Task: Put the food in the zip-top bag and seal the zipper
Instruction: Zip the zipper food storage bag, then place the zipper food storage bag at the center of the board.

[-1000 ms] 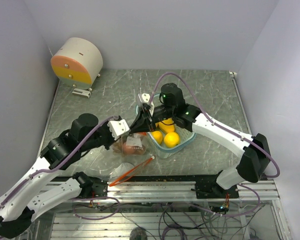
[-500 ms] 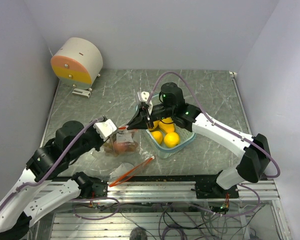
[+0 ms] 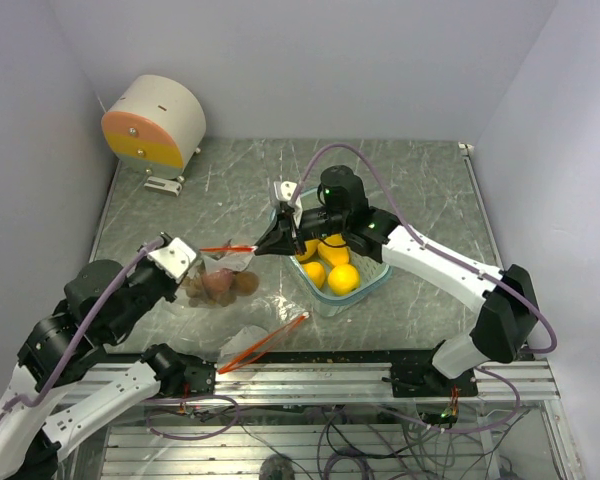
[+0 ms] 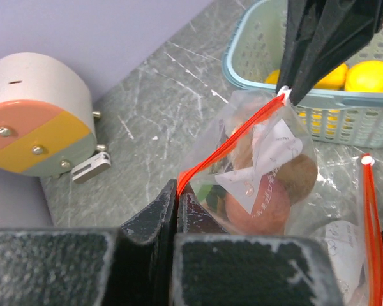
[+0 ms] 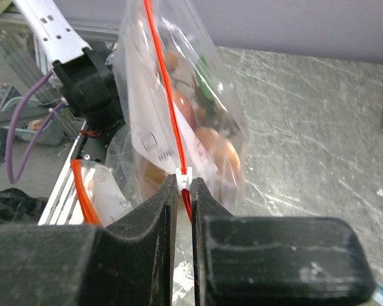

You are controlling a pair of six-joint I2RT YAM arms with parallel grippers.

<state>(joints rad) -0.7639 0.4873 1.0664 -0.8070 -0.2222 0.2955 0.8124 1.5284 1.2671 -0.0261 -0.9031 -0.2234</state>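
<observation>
Between your two arms, the red zipper (image 3: 227, 248) is now pulled tight and straight. Your left jaws have moved back to the left, pinching one end. Your right jaws pinch the other end, next to the blue basket (image 3: 383, 275). The bag (image 3: 220, 285) sags under the zipper, with a red fruit (image 4: 258, 204) inside. Yellow fruits (image 3: 343, 278) sit in the basket, but I think filling is done.

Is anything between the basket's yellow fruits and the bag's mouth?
Yes. The zipper is stretched flat between the left end effector and right end effector, both shut on it, and the right arm hangs over the basket.
</observation>
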